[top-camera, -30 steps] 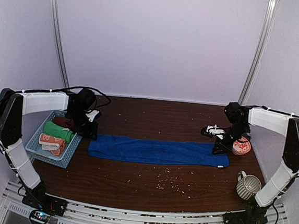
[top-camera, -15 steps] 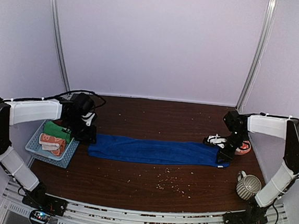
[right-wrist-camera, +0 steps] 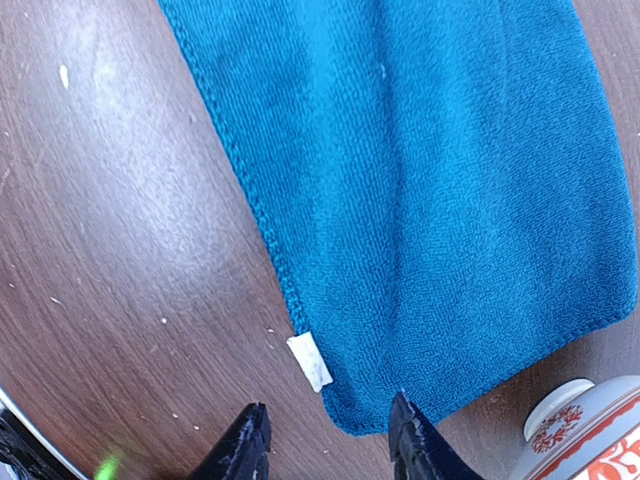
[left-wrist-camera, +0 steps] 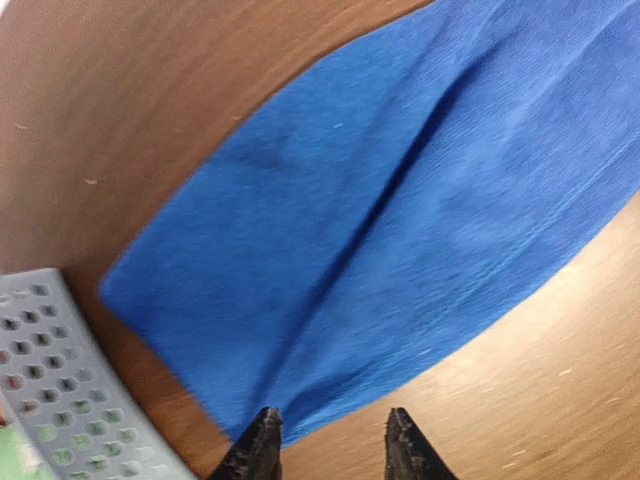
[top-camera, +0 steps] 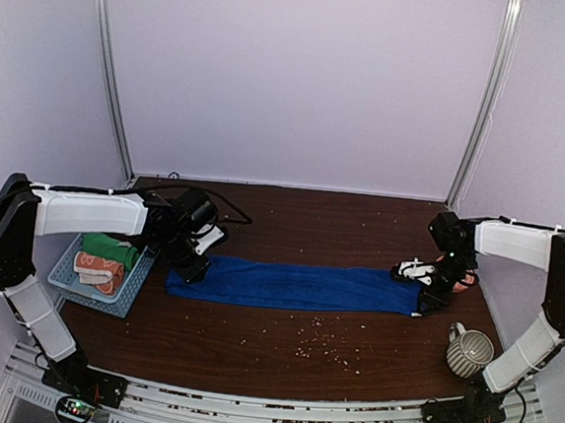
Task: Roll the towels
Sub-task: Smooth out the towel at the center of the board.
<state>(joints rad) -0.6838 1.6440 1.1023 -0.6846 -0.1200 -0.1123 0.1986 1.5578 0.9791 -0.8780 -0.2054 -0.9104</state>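
Observation:
A royal blue towel (top-camera: 296,285) lies flat as a long strip across the middle of the table. My left gripper (top-camera: 191,266) hovers over its left end, open, and nothing sits between its fingers. In the left wrist view the towel (left-wrist-camera: 400,200) fills most of the picture, and the left gripper (left-wrist-camera: 330,440) straddles its near edge. My right gripper (top-camera: 431,302) is at the towel's right end, also open. In the right wrist view the right gripper (right-wrist-camera: 328,425) brackets the towel's (right-wrist-camera: 430,180) corner with its white label (right-wrist-camera: 308,362). Rolled green (top-camera: 109,249) and orange-white (top-camera: 97,270) towels lie in the basket.
The light blue basket (top-camera: 69,280) stands at the left, close to my left arm, and its holed wall (left-wrist-camera: 60,380) shows in the left wrist view. A patterned bowl (right-wrist-camera: 590,440) sits just beyond the towel's right end. A striped mug (top-camera: 468,350) stands at front right. Crumbs (top-camera: 320,348) dot the wood.
My left gripper has swung right from beside the basket to the towel's left end. The right gripper has come down over the towel's right corner. Both jaws have opened wider.

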